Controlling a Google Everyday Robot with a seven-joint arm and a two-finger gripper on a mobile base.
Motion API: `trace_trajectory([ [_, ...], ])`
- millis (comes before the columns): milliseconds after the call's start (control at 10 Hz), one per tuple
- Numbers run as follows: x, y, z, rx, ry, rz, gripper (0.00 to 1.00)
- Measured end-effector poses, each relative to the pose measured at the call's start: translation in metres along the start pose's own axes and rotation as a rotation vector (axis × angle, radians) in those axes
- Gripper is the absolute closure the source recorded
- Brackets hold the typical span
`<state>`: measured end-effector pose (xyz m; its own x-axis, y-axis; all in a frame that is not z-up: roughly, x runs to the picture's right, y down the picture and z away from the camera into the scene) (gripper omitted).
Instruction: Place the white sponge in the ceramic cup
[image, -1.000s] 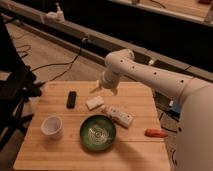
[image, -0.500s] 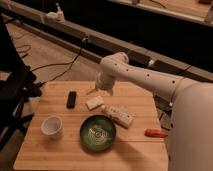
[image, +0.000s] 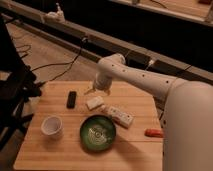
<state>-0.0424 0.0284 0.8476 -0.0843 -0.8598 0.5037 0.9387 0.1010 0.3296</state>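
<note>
Presently the pale gripper (image: 93, 90) is hovering just above the small off-white rectangular sponge (image: 94, 103); it is gaping.

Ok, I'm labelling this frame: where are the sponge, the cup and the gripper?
sponge (image: 94, 103): camera view, middle of its top.
cup (image: 51, 132): camera view, its front wall.
gripper (image: 92, 91): camera view, its tip, just behind the sponge.
</note>
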Motion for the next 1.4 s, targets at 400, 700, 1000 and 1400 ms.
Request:
trace_trajectory([
  [400,0.005,0.003,0.041,0.021,-0.034,-0.003,0.2],
  [700,0.005,0.01,0.058,0.027,-0.064,-0.006,0.2],
  [1000,0.006,0.011,0.058,0.024,-0.063,-0.006,0.2],
  [1400,0.017,0.032,0.081,0.085,-0.034,0.082,0.2],
])
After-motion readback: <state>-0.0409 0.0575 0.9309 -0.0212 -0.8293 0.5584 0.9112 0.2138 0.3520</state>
